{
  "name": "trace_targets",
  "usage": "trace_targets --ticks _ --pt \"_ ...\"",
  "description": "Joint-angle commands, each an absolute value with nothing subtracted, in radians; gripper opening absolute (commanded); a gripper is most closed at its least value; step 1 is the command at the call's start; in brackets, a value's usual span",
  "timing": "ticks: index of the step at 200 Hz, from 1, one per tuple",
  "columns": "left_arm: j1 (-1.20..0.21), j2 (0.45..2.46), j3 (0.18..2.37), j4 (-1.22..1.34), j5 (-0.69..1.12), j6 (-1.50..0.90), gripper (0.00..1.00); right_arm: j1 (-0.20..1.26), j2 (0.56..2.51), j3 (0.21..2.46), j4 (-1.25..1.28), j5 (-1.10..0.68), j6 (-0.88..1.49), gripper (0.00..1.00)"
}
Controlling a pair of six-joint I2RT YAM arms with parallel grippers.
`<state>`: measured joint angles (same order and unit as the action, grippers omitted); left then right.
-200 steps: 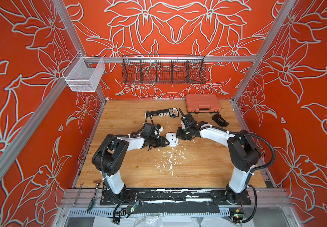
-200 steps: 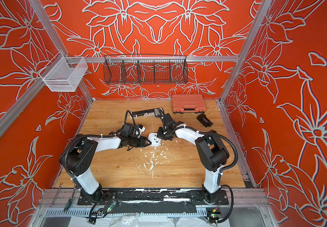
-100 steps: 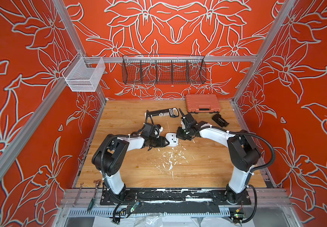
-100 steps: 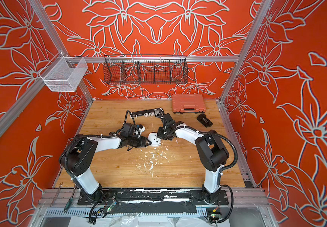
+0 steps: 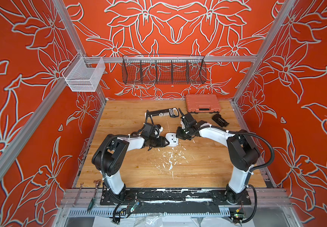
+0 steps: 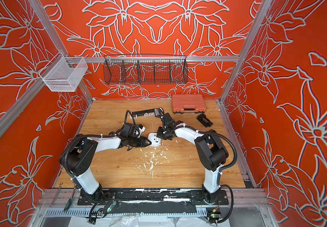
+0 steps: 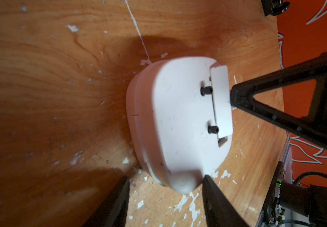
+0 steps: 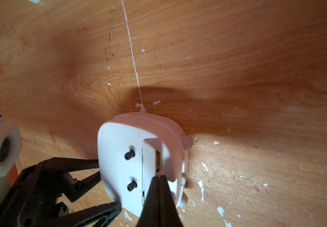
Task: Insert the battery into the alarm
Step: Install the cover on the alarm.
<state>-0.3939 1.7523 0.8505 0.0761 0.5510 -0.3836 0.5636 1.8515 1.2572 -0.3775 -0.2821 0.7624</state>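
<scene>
Risk, chiefly: the shut right gripper [image 8: 158, 177], holding nothing, set its joined tips against the half-raised white plastic slot cover [image 7: 220, 98]; a skewed push could slip off or snap it. Small white rounded-square plastic alarm [image 7: 174, 121] lay face down mid wooden tabletop [image 5: 139, 167], clamped at one end by the left gripper [image 7: 166, 176]. Of the battery, only a possible yellow glint [image 8: 158, 157] showed inside the slot.

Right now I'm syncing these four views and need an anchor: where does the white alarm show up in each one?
Top view: alarm just below picture centre.
Top view: alarm just below picture centre.
Left wrist: alarm large, mid-frame, back toward camera.
Right wrist: alarm back toward camera, right gripper tip against it.
Landmark: thin white line running to the alarm's edge, in all four.
</scene>
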Motion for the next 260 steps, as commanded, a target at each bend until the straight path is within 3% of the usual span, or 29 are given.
trace_targets --ticks 1,182,260 --pt "-0.397 1.77 0.855 0.064 0.526 -0.383 0.57 0.58 1.889 1.274 -0.442 -0.304 0.75 0.0" --pt "-0.399 1.773 0.848 0.078 0.538 -0.391 0.57 0.573 1.909 1.275 -0.363 -0.384 0.813 0.0" --pt "-0.403 1.78 0.844 0.091 0.557 -0.394 0.52 0.573 1.933 1.296 -0.376 -0.382 0.799 0.0"
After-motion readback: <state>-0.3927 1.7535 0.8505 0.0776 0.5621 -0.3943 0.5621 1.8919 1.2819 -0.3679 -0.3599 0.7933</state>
